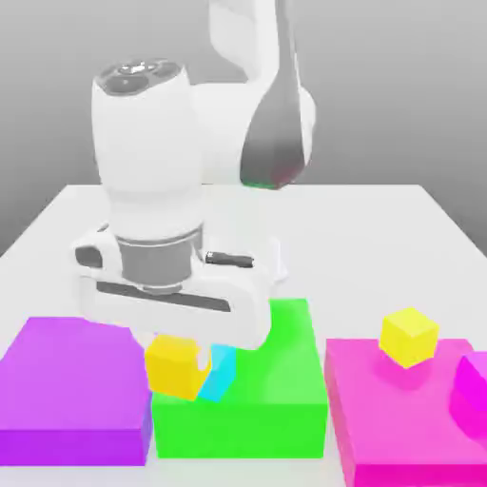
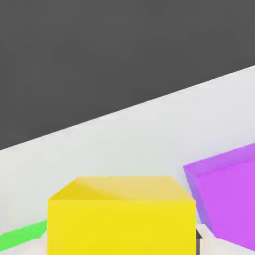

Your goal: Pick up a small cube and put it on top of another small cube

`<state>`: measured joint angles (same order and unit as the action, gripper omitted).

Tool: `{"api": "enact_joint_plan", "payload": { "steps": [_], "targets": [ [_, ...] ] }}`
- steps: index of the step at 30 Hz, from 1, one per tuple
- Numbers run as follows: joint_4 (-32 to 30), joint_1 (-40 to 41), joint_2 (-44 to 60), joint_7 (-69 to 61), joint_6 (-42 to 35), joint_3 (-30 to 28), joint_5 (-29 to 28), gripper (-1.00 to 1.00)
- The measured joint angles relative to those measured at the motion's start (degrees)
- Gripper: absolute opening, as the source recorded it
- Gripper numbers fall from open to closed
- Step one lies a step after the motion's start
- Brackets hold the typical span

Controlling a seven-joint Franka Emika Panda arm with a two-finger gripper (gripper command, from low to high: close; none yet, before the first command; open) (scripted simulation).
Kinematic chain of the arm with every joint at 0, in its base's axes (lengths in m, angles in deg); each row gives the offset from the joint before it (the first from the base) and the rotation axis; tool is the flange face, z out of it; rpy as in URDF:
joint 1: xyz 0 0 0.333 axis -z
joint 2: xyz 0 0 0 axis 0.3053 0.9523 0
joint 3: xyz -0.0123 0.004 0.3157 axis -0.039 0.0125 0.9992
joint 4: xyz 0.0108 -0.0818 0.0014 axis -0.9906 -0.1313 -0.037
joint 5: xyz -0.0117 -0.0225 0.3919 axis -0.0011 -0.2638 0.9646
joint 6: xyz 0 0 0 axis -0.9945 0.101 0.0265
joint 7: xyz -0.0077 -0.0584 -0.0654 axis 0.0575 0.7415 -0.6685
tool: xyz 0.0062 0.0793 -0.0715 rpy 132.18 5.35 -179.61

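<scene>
A white counter (image 1: 380,219) stands against a plain grey backdrop. In the exterior view the white arm (image 1: 257,86) hangs over a row of large blocks: purple (image 1: 71,385), green (image 1: 276,390) and magenta (image 1: 399,418), the last cut off at the frame edge. The tool (image 1: 181,357) pinches a small yellow cube (image 1: 174,368) above the green block, just beside the cyan cube (image 1: 221,373), which it partly hides. A second yellow cube (image 1: 409,336) rests on the magenta block. The hand view shows the held cube (image 2: 122,216) close up, plain-faced and cut off below, with finger pads (image 2: 209,244) barely visible at its sides.
</scene>
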<state>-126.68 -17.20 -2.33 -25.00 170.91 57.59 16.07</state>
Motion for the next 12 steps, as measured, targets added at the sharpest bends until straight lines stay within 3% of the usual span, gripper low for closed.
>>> {"api": "enact_joint_plan", "payload": {
  "steps": [4,8,9,12],
  "targets": [
    [-4.73,0.63,-8.02,6.24,-3.18,2.04,-2.81,-1.0],
    [-7.79,0.72,-4.07,7.32,3.81,2.41,-3.09,-1.0],
    [-8.38,0.7,-2.55,7.28,5.93,2.4,-2.98,1.0],
    [-8.38,0.7,-2.55,7.27,5.94,2.4,-2.98,1.0]
  ]
}}
